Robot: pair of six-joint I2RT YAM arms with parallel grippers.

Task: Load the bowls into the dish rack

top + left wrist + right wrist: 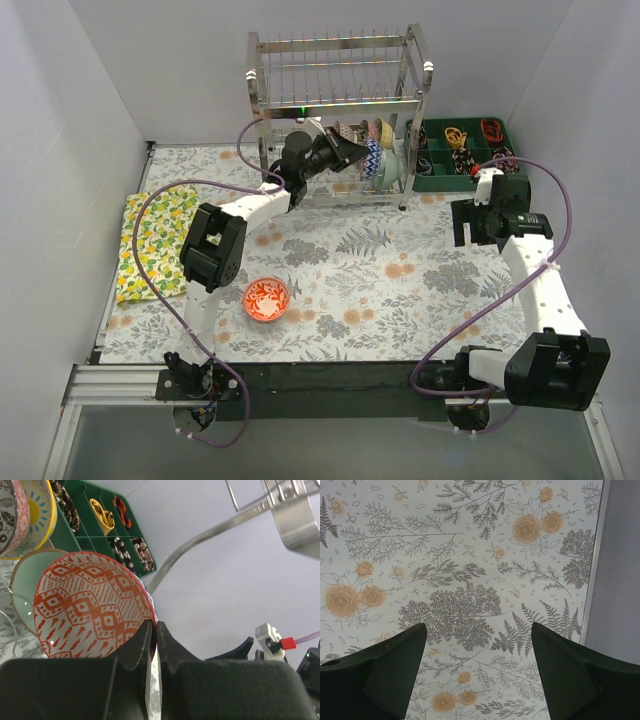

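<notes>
Left hand (154,627): clamped tight on the rim of the red diamond-patterned ceramic bowl (90,605); we grip the edge so it goes in standing up
Held bowl: on edge at the lower tier of the tall chrome wire dish rack (345,103); just beside the plain pale green bowl (22,585)
Right hand (479,630): jaws spread wide, holding nothing; hovering over the floral-printed counter (470,555)
Left to load: the orange-red patterned round bowl (267,299) on the counter; we judge it next
</notes>
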